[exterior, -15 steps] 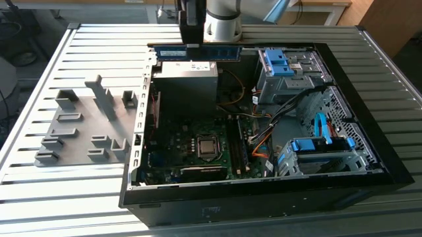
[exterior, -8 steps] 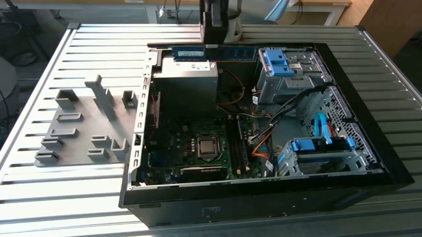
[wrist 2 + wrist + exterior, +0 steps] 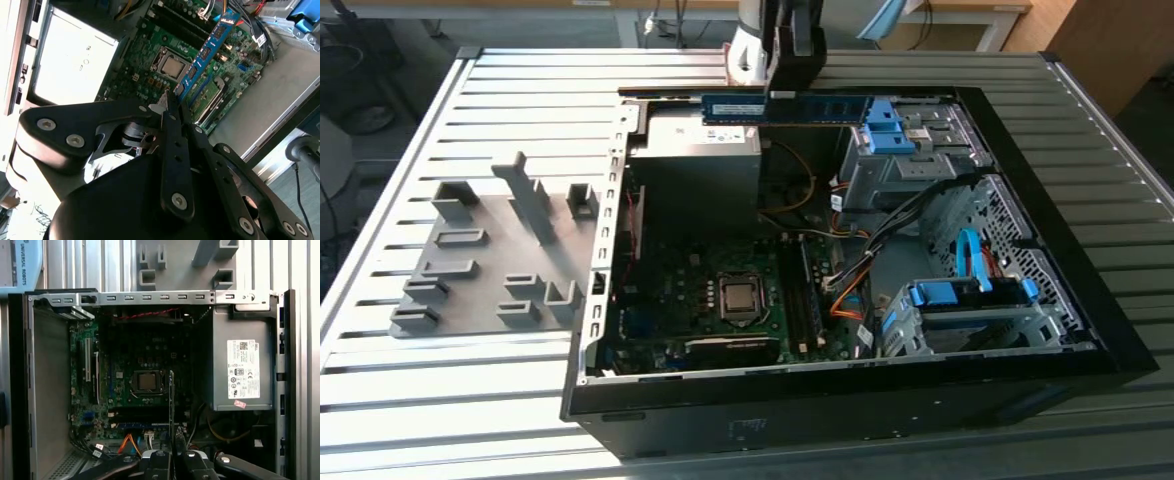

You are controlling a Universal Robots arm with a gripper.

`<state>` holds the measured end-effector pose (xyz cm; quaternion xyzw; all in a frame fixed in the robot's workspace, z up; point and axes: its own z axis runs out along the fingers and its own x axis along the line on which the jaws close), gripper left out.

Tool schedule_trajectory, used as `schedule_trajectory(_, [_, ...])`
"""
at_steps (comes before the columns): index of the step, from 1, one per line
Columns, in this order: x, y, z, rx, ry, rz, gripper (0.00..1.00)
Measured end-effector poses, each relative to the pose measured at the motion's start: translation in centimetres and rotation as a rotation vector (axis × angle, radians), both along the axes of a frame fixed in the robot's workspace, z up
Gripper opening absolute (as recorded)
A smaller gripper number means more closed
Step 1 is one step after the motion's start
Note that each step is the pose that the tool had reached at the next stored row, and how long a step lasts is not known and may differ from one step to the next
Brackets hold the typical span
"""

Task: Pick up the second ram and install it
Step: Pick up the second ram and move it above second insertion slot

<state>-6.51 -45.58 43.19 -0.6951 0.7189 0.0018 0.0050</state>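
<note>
Gripper (image 3: 781, 93) is clamped on the second ram (image 3: 787, 108), and we see it held in the air over the middle of the open computer case (image 3: 1067, 330). The stick is thin, narrow and blue, with a row of dark chips. Its long axis lies level, running across the exterior view's left to right, parallel to the case's far wall. Power supply (image 3: 700, 140) sits off to one side. Motherboard (image 3: 720, 290) lies uncovered, well apart. Blue drive-bay latches (image 3: 887, 125) show behind the stick's right end.
</note>
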Motion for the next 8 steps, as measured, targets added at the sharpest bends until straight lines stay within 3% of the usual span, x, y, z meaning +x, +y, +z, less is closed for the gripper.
schedule_trajectory(8, [0.05, 0.00, 0.00, -0.0001, 0.0000, 0.000, 0.14])
